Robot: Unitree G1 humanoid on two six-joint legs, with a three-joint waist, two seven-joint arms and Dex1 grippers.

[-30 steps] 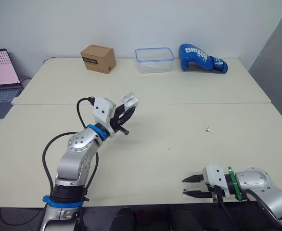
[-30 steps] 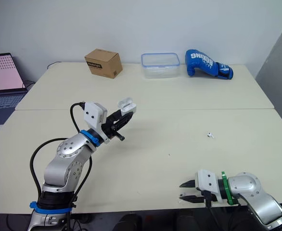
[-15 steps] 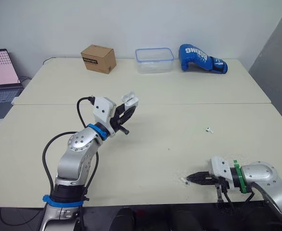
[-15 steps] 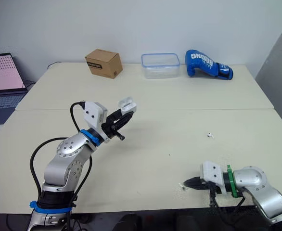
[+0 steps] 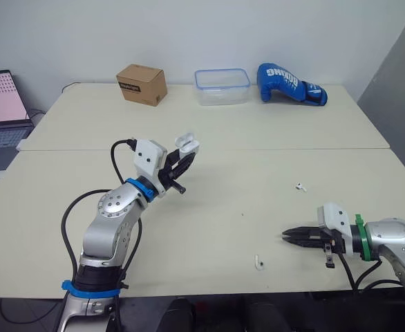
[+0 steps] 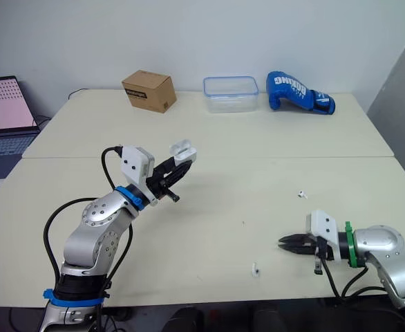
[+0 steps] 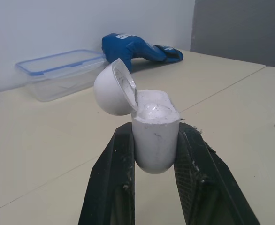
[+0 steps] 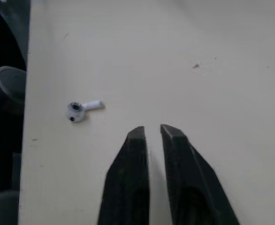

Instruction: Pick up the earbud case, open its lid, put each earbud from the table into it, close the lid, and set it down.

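Note:
My left gripper (image 5: 180,163) is shut on the white earbud case (image 5: 186,144) and holds it above the table's left half. The case's lid stands open (image 7: 113,88) over its body (image 7: 154,131). One white earbud (image 5: 257,262) lies near the table's front edge, also seen as the earbud (image 8: 81,109) in the right wrist view. A second earbud (image 5: 299,185) lies farther back on the right. My right gripper (image 5: 286,235) hovers low just right of the near earbud, apart from it. Its fingers are shut with only a thin slit between them and nothing held.
Along the far edge stand a cardboard box (image 5: 142,84), a clear plastic container (image 5: 222,86) and a blue boxing glove (image 5: 289,83). A laptop (image 5: 1,104) sits off the table's left side. The near earbud lies close to the front table edge (image 5: 209,294).
My right gripper closed its fingers, then drew back to the right, away from the front edge. The near earbud now lies uncovered on the table. The left arm and case stayed still.

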